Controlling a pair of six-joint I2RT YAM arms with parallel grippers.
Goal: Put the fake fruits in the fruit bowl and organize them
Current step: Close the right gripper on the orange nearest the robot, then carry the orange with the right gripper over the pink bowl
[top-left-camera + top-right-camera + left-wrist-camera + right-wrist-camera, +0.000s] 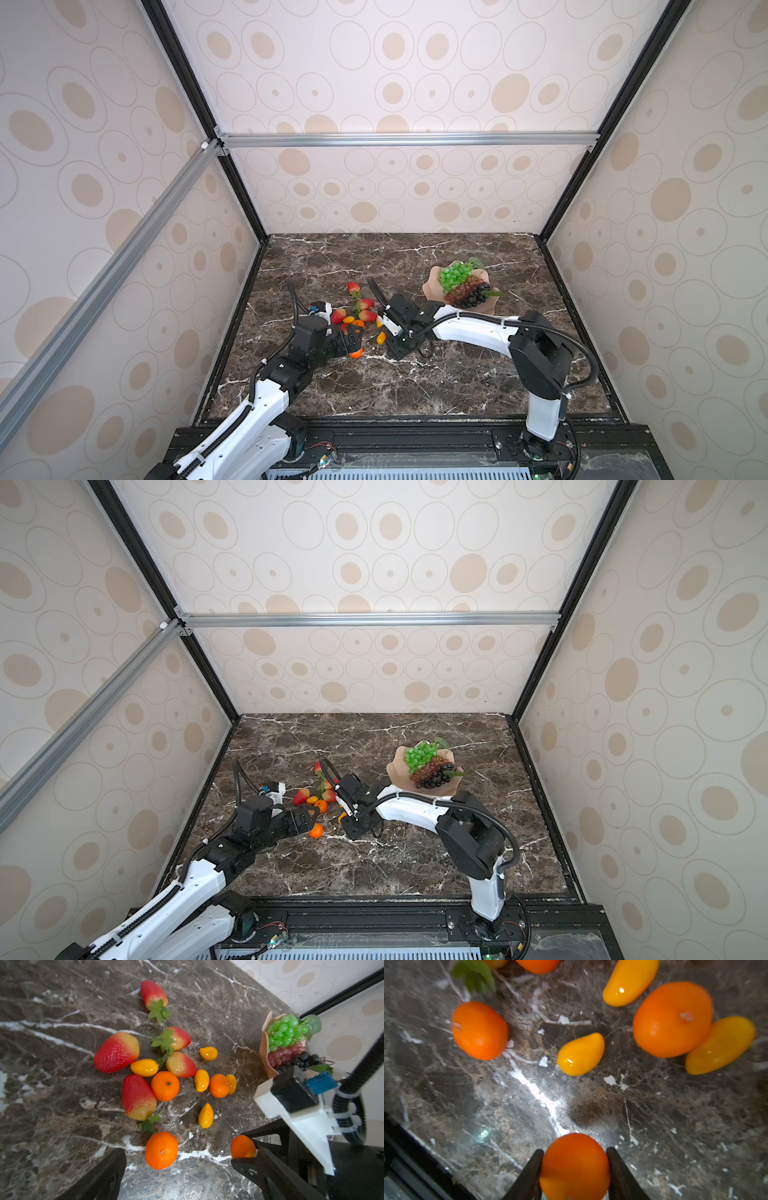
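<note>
My right gripper [575, 1169] is shut on a tangerine [575, 1167], both black fingers pressed to its sides just above the marble; the left wrist view shows this tangerine [243, 1147] too. My left gripper [178, 1167] is open, with a loose tangerine [161, 1150] lying on the table below its fingers and touching neither. Several strawberries [116, 1052], kumquats [205, 1115] and two more tangerines [165, 1085] lie scattered on the table. The light brown fruit bowl [432, 286] at the back right holds green grapes [455, 274], red-purple grapes [461, 291] and black grapes [476, 297].
In both top views the two grippers meet over the fruit pile, left gripper [354, 337] and right gripper [390, 347] close together. The right forearm [469, 328] stretches in front of the bowl. Patterned walls enclose the marble table [415, 382] on three sides.
</note>
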